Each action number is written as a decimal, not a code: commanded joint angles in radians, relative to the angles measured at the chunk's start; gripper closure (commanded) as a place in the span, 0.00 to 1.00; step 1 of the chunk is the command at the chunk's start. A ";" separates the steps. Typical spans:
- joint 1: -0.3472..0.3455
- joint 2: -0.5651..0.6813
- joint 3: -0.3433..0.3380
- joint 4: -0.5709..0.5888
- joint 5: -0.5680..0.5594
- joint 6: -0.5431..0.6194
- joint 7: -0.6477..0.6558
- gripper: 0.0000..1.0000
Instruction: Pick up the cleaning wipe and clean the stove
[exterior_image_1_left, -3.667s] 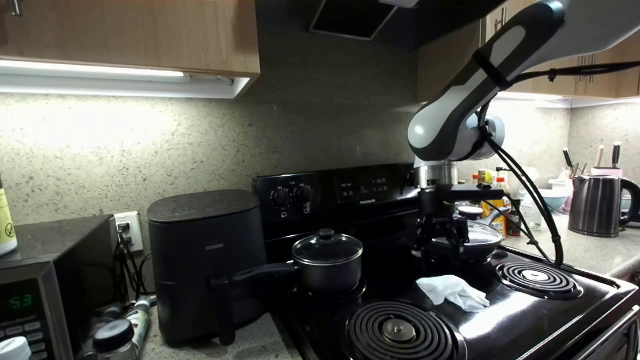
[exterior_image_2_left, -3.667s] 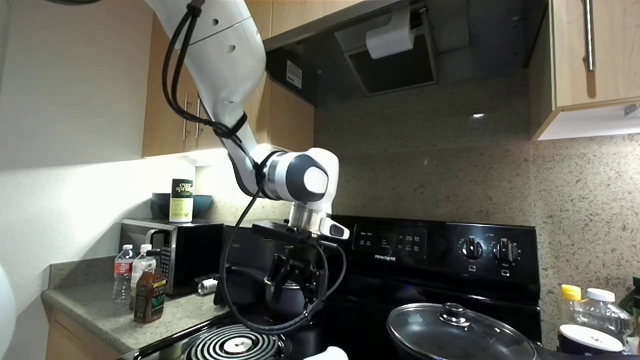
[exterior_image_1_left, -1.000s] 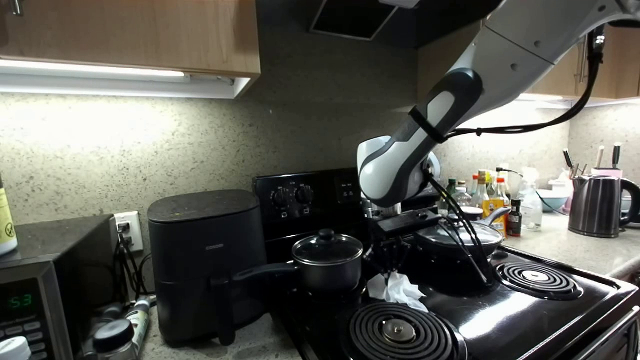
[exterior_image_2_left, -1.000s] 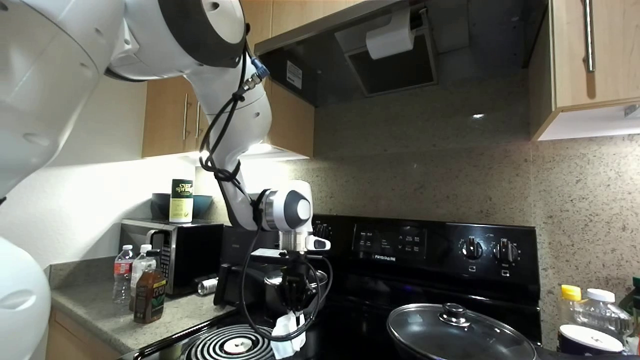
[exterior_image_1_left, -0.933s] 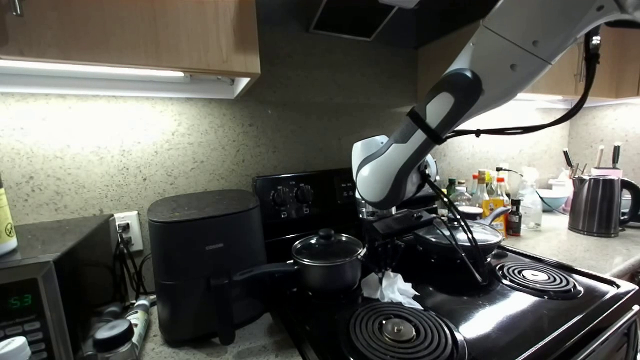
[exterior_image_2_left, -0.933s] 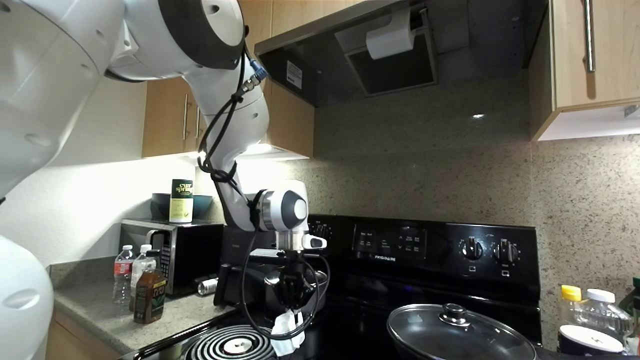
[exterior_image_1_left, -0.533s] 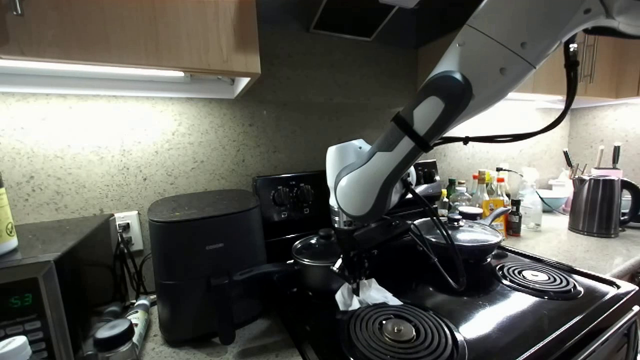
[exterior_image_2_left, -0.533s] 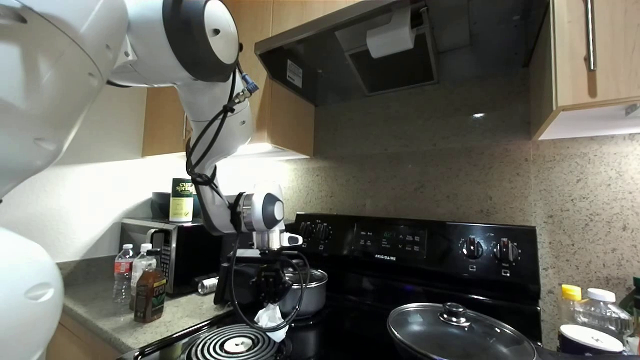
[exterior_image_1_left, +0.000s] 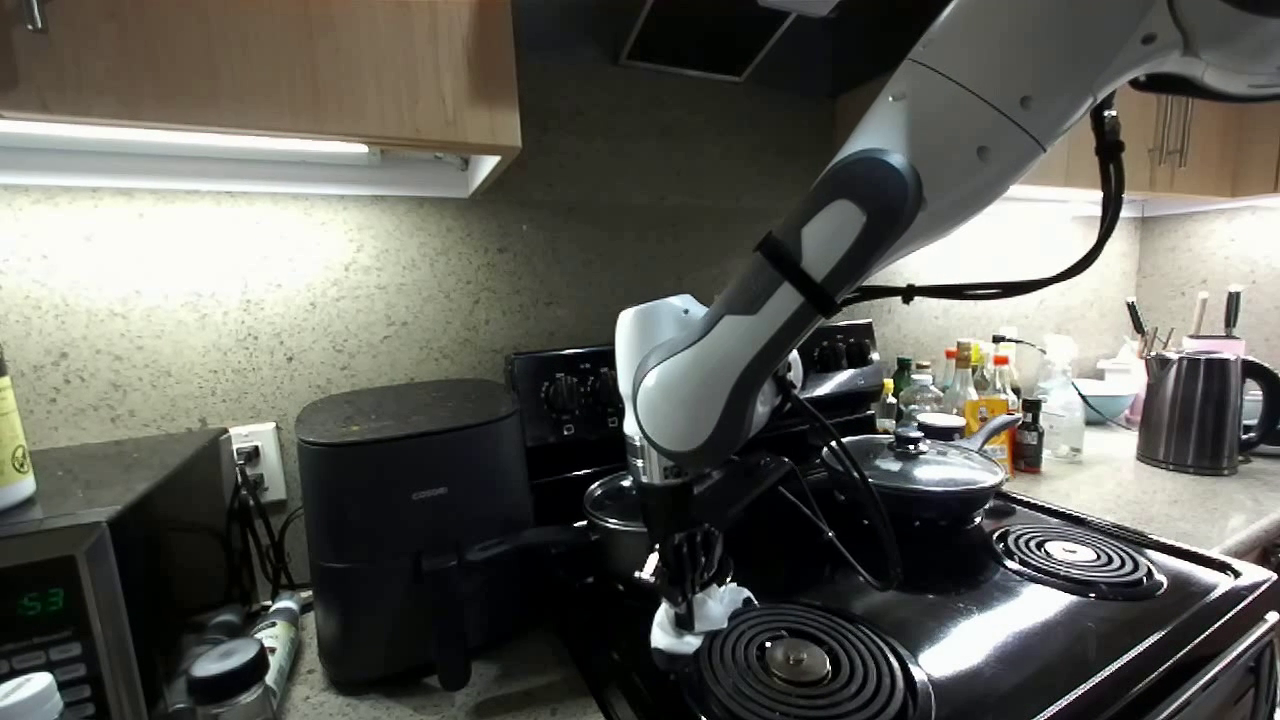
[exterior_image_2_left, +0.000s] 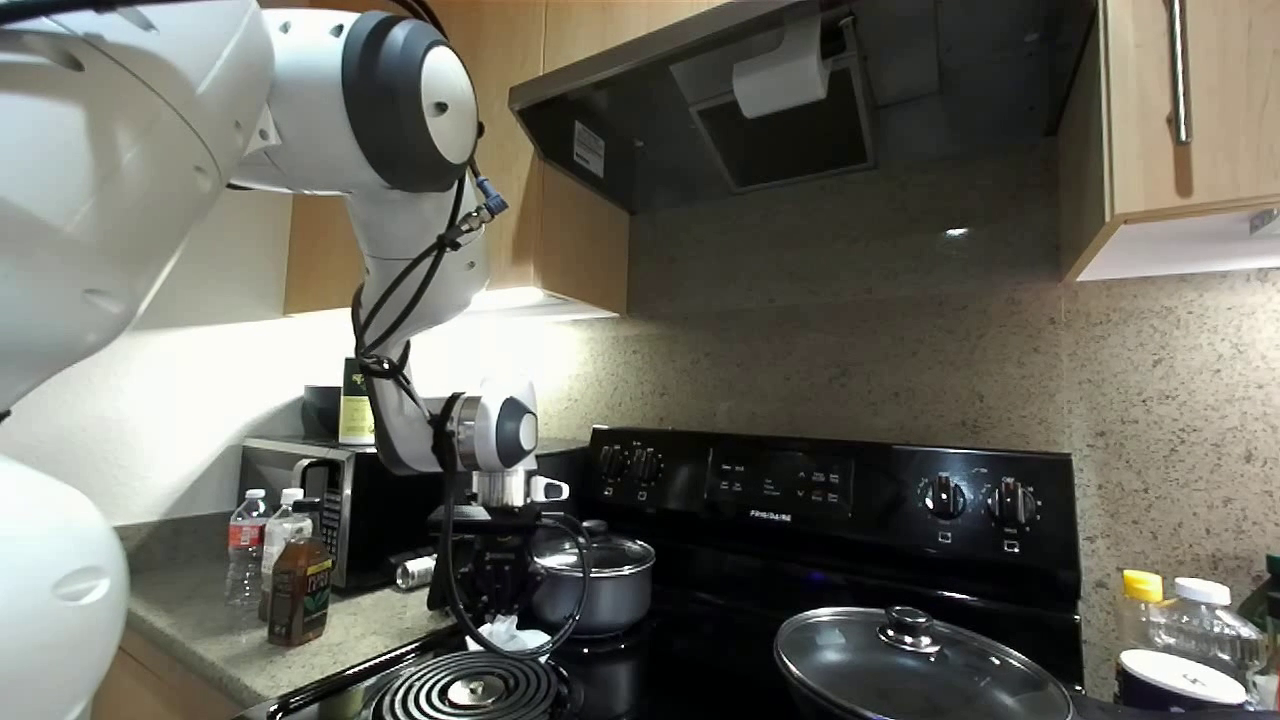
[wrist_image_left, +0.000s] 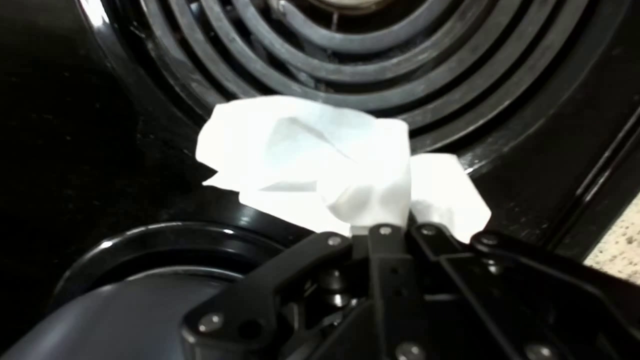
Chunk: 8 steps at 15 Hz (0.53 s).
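One white wipe (wrist_image_left: 295, 145), crumpled and folded over itself, down at the stove (exterior_image_1_left: 960, 610), by the edge of a coil burner (exterior_image_1_left: 798, 660). Gripper (wrist_image_left: 406, 228) pointing down over it. Fingers (wrist_image_left: 385, 245) drawn together, the cloth pinched at their tips. Wrist view: broad part of the wipe to one side of the fingers, smaller flap out the other side, far edge overlapping the burner's outer rings. Whether it presses on the coil itself, I cannot tell.

Just beside: a saucepan (exterior_image_2_left: 605, 600) under a glass lid, partly hidden behind the gripper in an exterior view. Larger lidded pan (exterior_image_2_left: 920, 675) on the same stove, well apart from the wipe. Arm (exterior_image_1_left: 835, 235) reaching down at a slant, dark cables looping near its wrist.

Round about: black air fryer (exterior_image_1_left: 420, 570) next to the stove; microwave (exterior_image_2_left: 400, 515) on the counter (exterior_image_2_left: 390, 635), three bottles (exterior_image_2_left: 300, 590) near it; metal kettle (exterior_image_1_left: 1190, 415); paper roll (exterior_image_2_left: 785, 80) hung under the hood (exterior_image_2_left: 640, 110).
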 joint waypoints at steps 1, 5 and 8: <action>0.014 0.016 0.035 0.025 0.004 -0.021 -0.092 1.00; 0.014 0.006 0.059 0.025 0.000 -0.016 -0.176 1.00; 0.027 0.013 0.051 0.026 0.003 -0.005 -0.136 0.98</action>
